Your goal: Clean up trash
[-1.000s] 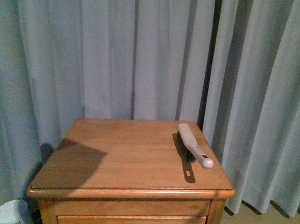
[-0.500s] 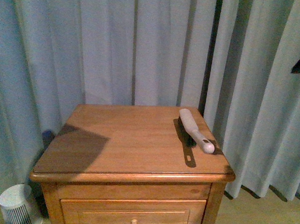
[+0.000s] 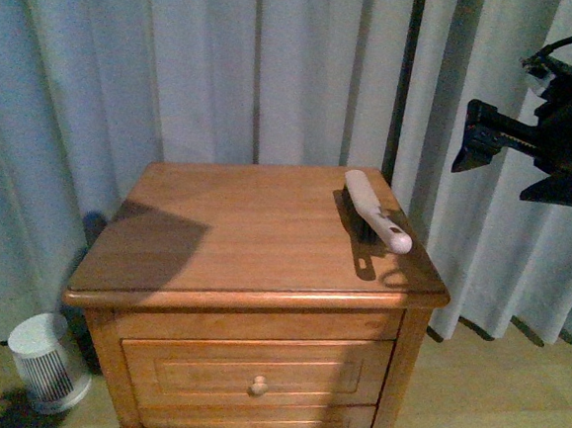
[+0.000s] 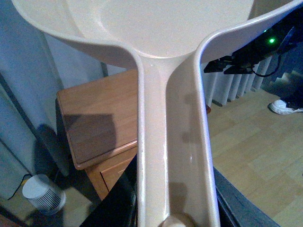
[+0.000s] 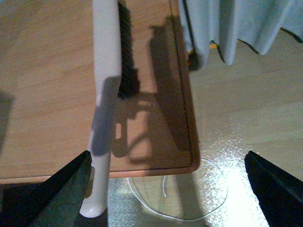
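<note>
No trash shows in any view. A cream dustpan [image 4: 170, 118] fills the left wrist view; my left gripper [image 4: 173, 203] is shut on its handle, its dark jaws on both sides. The pan hangs in the air above and in front of the wooden nightstand [image 4: 94, 118]. A white brush [image 3: 374, 223] with black bristles lies near the right edge of the nightstand [image 3: 245, 231]. My right gripper [image 3: 475, 140] hovers open to the right of the nightstand, above brush height. In the right wrist view the brush [image 5: 106, 94] lies below the open gripper [image 5: 170, 189], its handle end beside one finger.
Grey curtains [image 3: 277, 75] hang behind the nightstand. A small white ribbed appliance [image 3: 48, 362] stands on the floor at its left. A thin white cable [image 5: 165, 194] lies on the floor by the right front corner. A shoe [image 4: 286, 106] shows on the wooden floor.
The front view has shifted, so the nightstand's drawers now show. My right arm has come into view at the upper right and moved left and down. The brush lies where it was.
</note>
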Available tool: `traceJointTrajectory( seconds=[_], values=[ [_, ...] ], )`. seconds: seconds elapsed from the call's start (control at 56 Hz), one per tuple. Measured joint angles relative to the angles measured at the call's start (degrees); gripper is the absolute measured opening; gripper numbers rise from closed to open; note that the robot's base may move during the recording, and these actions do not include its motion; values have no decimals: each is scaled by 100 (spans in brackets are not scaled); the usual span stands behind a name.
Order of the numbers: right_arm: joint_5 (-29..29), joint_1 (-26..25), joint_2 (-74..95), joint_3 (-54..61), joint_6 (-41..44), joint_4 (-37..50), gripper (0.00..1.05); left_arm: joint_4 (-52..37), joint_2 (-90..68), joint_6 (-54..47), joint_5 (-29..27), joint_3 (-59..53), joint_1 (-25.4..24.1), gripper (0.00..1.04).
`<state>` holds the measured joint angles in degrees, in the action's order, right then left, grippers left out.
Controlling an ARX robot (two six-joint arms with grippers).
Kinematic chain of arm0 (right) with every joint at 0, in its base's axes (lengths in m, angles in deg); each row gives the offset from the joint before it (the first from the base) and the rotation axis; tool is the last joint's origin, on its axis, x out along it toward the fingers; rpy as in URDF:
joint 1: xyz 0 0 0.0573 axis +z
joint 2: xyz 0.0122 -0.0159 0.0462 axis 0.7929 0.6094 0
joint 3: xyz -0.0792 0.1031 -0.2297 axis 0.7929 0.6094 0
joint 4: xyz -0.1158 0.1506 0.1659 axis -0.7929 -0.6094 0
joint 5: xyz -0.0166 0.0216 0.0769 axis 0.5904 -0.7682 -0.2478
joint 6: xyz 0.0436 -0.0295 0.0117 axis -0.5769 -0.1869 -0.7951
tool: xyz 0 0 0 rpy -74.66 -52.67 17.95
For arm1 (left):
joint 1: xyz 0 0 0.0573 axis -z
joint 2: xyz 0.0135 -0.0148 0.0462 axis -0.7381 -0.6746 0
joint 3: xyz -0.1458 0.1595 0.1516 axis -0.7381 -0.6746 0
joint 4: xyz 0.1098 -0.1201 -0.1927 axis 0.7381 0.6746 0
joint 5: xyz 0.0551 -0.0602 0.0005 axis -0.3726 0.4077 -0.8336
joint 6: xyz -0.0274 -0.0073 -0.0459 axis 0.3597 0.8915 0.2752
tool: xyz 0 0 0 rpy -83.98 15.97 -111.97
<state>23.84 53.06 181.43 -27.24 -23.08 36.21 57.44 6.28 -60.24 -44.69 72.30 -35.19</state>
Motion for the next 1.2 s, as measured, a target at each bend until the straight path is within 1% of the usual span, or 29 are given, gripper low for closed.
traceJointTrajectory(
  seconds=[0.357, 0.732, 1.196],
  values=[
    [-175, 407, 726, -820, -160, -173, 98, 0, 0, -2, 0, 0, 0, 27],
    [-186, 520, 1412, -1410, -369, -306, 98, 0, 0, 0, 0, 0, 0, 27],
    [726, 879, 2188, -2267, -256, -669, 98, -2, 0, 0, 0, 0, 0, 27]
  ],
)
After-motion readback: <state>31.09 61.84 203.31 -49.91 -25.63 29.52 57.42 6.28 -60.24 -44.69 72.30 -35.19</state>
